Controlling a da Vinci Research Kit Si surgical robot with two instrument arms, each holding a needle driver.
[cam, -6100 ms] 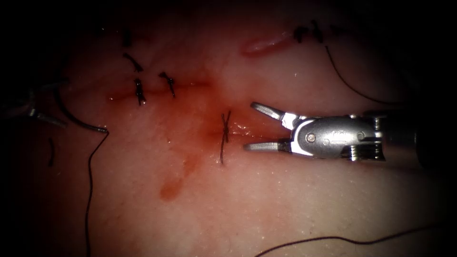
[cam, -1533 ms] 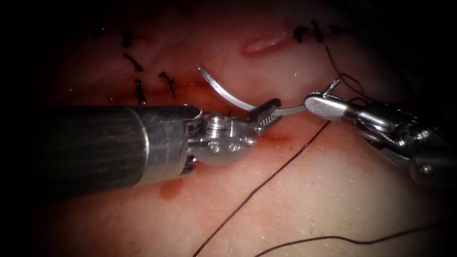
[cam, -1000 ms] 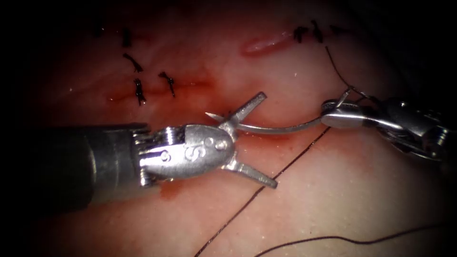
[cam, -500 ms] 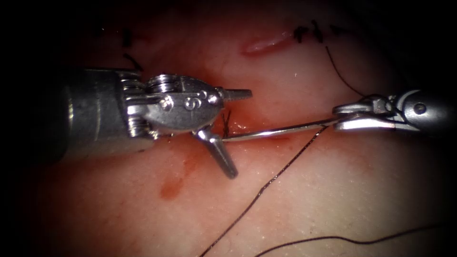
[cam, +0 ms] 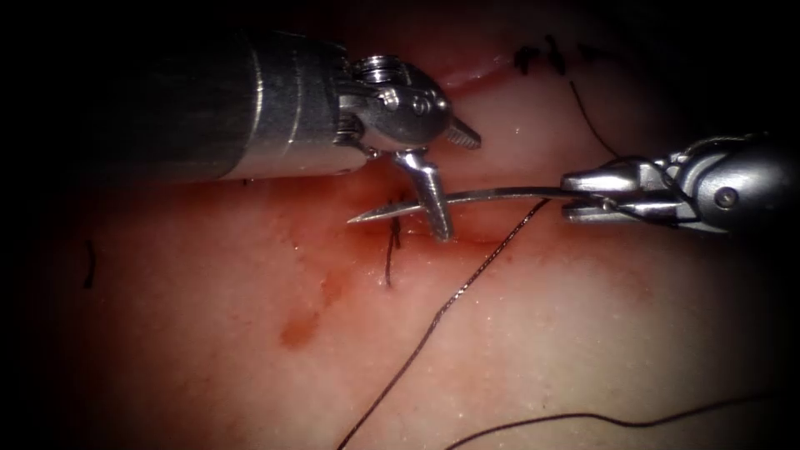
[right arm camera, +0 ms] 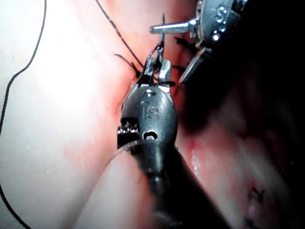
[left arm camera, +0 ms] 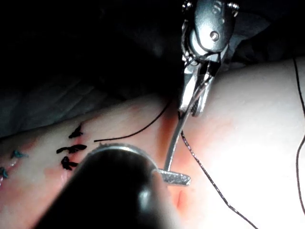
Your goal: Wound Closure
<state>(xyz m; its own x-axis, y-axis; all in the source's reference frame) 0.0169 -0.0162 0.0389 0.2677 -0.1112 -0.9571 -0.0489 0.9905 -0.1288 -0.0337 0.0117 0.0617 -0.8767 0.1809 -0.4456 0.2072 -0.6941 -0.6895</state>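
- Your right end effector [cam: 575, 196] comes in from the right and is pinched on the needle [cam: 475, 200] at its rear end, where the thread [cam: 467, 283] joins.
- The needle lies nearly level above the tissue [cam: 542, 350], its sharp tip pointing left and ending just above the dark knotted stitch [cam: 392, 246] on the cut [cam: 450, 237]. It looks free of the tissue, though the dim light around the tip makes that hard to settle.
- Your left end effector [cam: 446, 183] reaches in from the upper left with its jaws spread wide. One jaw points down and crosses in front of the needle's middle, its tip close to the cut; the other points right, apart from the needle. It holds nothing.
- In the left wrist view the right end effector [left arm camera: 193, 102] grips the needle [left arm camera: 174, 143], which runs toward one ridged finger [left arm camera: 174, 178] of your left tool.
- In the right wrist view the left end effector [right arm camera: 183, 50] is spread just beyond your closed right end effector [right arm camera: 157, 67].
- The thread trails from the needle's rear end down and left across the tissue; a second strand crosses the lower right.
- Red fluid [cam: 300, 329] stains the tissue around and below the cut.
- Finished stitches [cam: 537, 58] sit at the upper right, and a cut end of thread [cam: 88, 265] lies far left.
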